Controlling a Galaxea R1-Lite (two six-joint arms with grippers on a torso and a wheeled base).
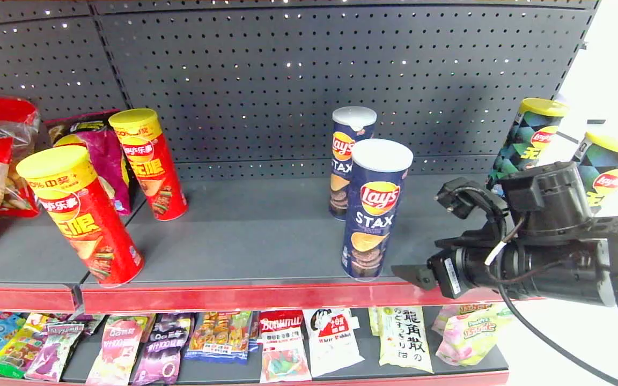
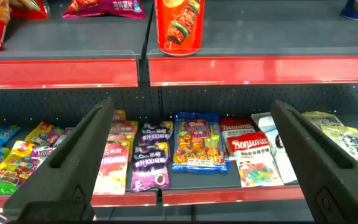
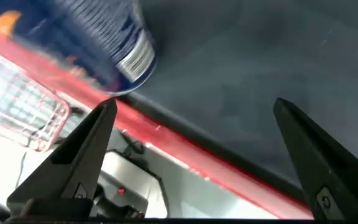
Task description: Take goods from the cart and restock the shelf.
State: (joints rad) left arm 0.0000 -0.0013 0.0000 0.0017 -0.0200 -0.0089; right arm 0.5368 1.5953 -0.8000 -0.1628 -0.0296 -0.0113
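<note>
Right gripper [image 1: 408, 273] spread wide and empty beside a dark-blue can [image 1: 376, 209] at the shelf's [image 1: 244, 236] front edge.

The can, white-lidded with a round red-and-yellow logo and white lettering, stands upright at the shelf's red front lip, and a second blue can [image 1: 349, 155] stands behind it near the pegboard back. In the right wrist view the gripper [image 3: 194, 106] holds nothing, with the can's barcoded foot [image 3: 132, 59] outside the gap, by one fingertip. The left gripper [image 2: 191, 106], lower down, is likewise released and faces the lower shelf's candy bags [image 2: 194, 143]. Two red cans with yellow lids [image 1: 81, 214] [image 1: 148, 163] lean toward the shelf's left end. Two green-patterned cans [image 1: 534, 139] [image 1: 607, 161] are at its right end.
</note>
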